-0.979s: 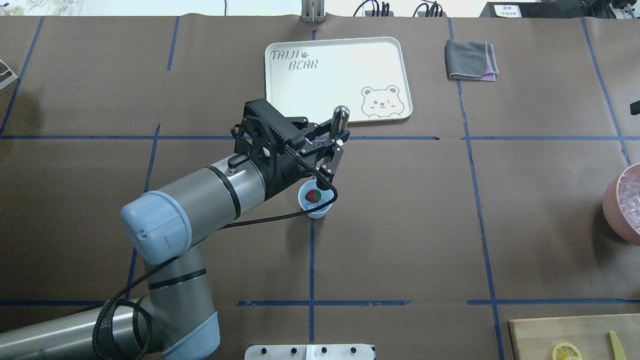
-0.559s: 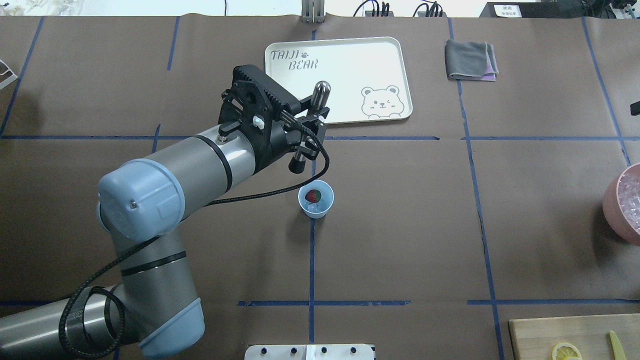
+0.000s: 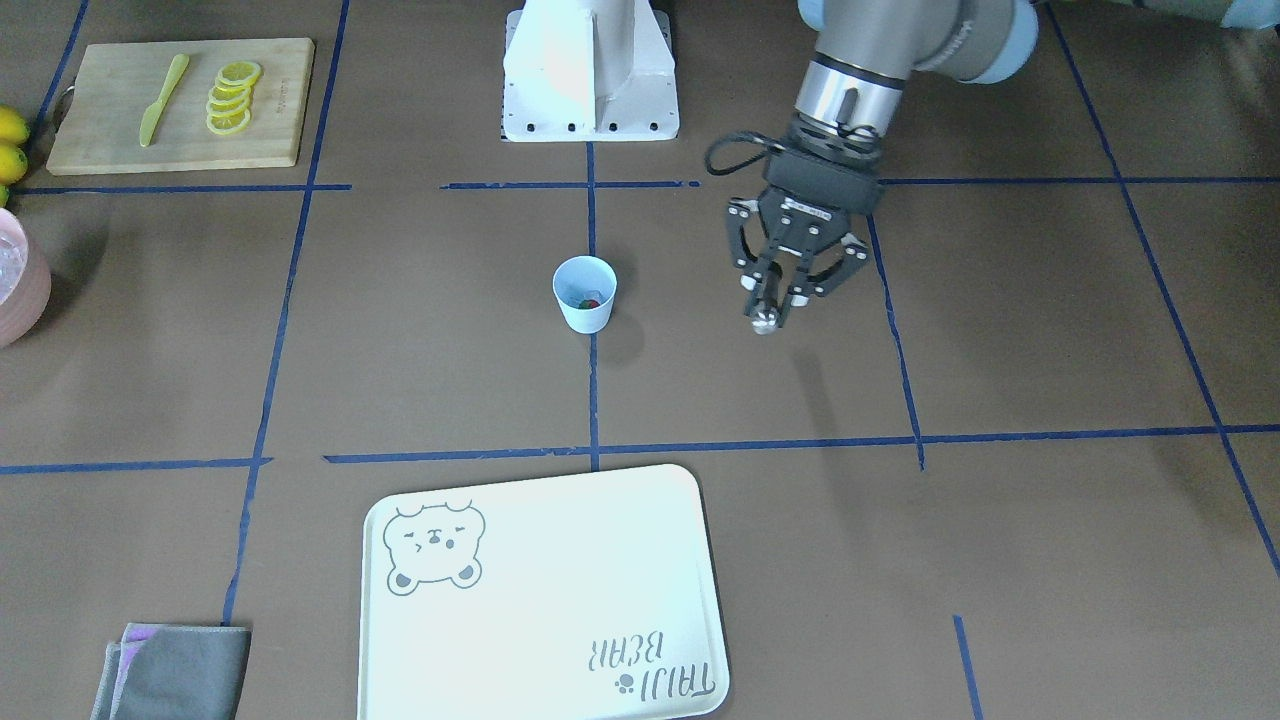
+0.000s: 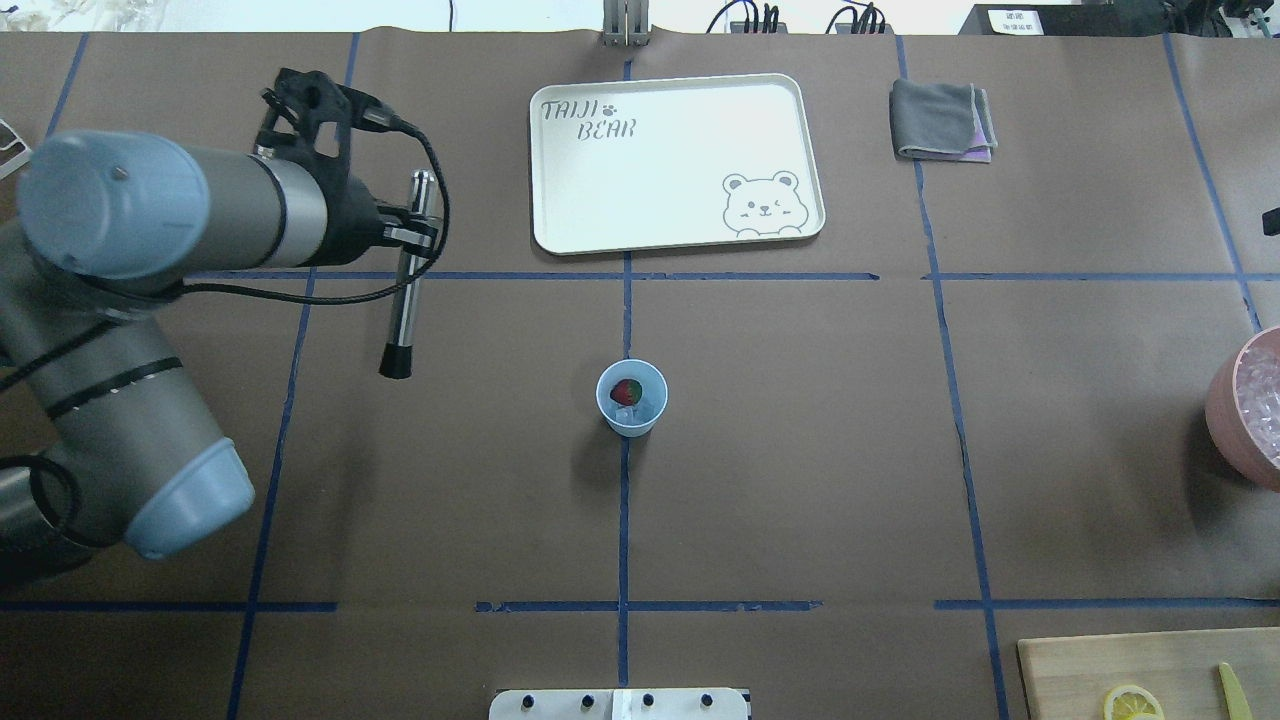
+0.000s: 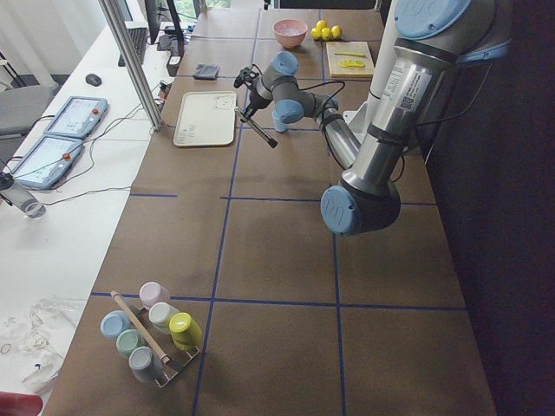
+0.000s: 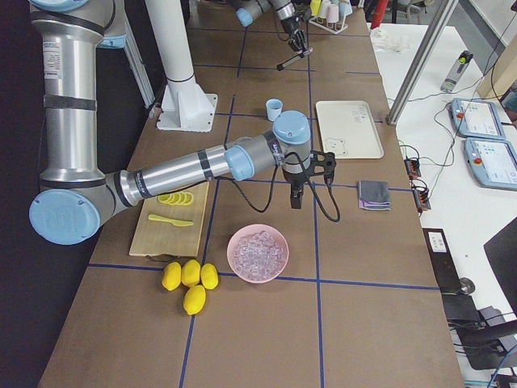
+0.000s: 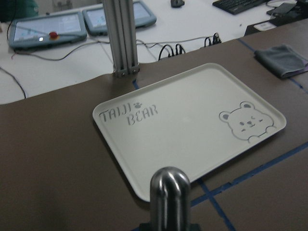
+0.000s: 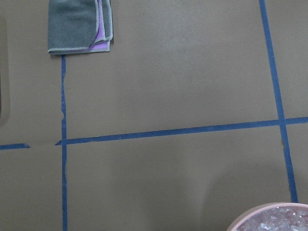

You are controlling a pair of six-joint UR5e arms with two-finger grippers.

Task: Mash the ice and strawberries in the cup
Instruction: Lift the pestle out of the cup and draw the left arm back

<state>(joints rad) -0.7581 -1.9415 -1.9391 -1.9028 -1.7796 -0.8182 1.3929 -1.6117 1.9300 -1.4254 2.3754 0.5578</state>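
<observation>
**Blue cup with berry and ice at mid-table; left arm holds a muddler off to one side**

Front-facing view. Small pale blue tapered plastic cup (image 3: 584, 312), smooth and without a handle, upright on the brown paper table (image 3: 400, 350) on a blue tape line. A speck of tiny red strawberry (image 3: 591, 303) shows inside. Left gripper (image 3: 778, 296) is at 3 o'clock of the cup, well apart and pointing down. Its fingers are clamped on a slim polished steel muddler (image 3: 765, 320), seen nearly end-on. Cream rectangular bear-print tray (image 3: 560, 580) at 6 o'clock. Wooden cutting board (image 3: 100, 130) with yellow lemon slices (image 3: 232, 97) at 10 o'clock.

Overhead view. The strawberry, green-capped, lies on the cup's 10 o'clock side. A translucent ice cube (image 4: 648, 407) sits beside it at 4 o'clock. The left gripper is at 10 o'clock of the cup, well apart, with its wrist horizontal. The muddler is tilted, its black tip toward 6 o'clock. Folded grey cloth (image 4: 940, 120) at 1 o'clock. Round pink bowl (image 4: 1225, 400) of ice pieces at 3 o'clock, cut by the frame edge.

Left side view. The near left arm has its elbow bent and its forearm reaching away. The muddler slants beneath the wrist.

Right side view. Right gripper (image 6: 297, 194) points down at 12 o'clock of the pink bowl. Whether its pincer is open or closed cannot be told. The cup stands further off at 12 o'clock.

Left wrist view. The muddler's rounded steel top is at 6 o'clock, with the tray beyond it.

Right wrist view. The grey cloth is at 11 o'clock and the bowl rim at 5 o'clock.
</observation>
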